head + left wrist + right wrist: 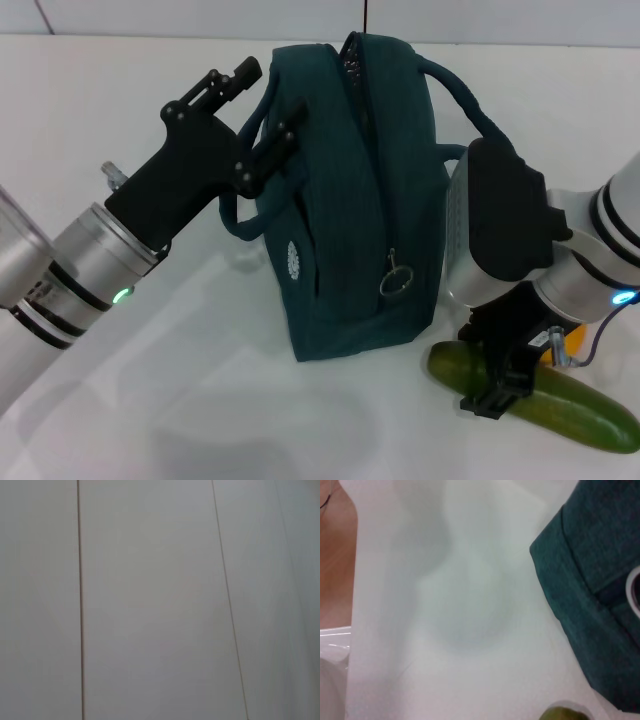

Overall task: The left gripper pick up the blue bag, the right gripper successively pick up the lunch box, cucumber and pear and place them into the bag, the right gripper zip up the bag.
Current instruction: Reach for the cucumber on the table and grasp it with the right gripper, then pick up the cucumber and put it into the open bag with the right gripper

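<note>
The blue bag (350, 210) stands upright mid-table, its top zipper parted and a silver ring pull (395, 280) hanging on its front. My left gripper (275, 95) is open at the bag's upper left side, and one loop handle (240, 205) hangs behind the gripper. My right gripper (500, 385) points down onto the near end of the cucumber (570, 410), which lies on the table to the right of the bag. A sliver of the orange pear (573, 347) shows behind the right wrist. The lunch box is out of view. The right wrist view shows the bag (600, 580) and the cucumber tip (563, 714).
The white table (150, 400) stretches to the front and left of the bag. The right wrist view takes in the table edge with brown floor (335, 555) beyond. The left wrist view shows only pale wall panels (150, 600).
</note>
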Controlling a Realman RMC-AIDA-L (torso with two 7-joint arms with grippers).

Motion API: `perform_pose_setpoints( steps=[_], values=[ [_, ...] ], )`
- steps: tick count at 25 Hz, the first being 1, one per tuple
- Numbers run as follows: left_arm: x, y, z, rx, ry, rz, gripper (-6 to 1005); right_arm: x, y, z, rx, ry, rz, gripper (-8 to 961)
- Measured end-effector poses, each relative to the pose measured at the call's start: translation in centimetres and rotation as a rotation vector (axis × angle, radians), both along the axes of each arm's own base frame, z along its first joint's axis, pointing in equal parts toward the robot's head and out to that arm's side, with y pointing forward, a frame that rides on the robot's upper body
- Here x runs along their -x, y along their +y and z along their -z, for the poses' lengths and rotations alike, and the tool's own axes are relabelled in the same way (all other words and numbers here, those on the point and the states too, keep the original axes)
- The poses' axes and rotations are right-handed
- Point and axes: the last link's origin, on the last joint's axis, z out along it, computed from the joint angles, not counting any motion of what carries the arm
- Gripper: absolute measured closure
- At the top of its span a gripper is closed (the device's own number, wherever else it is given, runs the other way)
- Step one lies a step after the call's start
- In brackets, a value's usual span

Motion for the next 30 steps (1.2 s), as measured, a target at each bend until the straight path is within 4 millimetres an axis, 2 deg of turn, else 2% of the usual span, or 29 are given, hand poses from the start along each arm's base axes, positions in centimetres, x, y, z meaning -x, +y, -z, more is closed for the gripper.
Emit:
perform_pose_setpoints(
  steps=[19, 23, 30],
  values=[
    [0.1, -0.3, -0.1, -0.001, -0.004, 0.009, 386, 0.4, 0.2, -0.1, -0.001, 0.023, 0.007, 348],
    [0.1, -0.6, -0.3, -0.009, -0.010, 0.020, 386, 0.5, 0.6, -1.5, -0.018, 0.088, 0.032, 355],
    [0.1, -0.5, -0.4, -0.015, -0.014, 0.018, 386, 0.4, 0.9, -5.3, 0.017, 0.323, 0.082, 358]
  ],
)
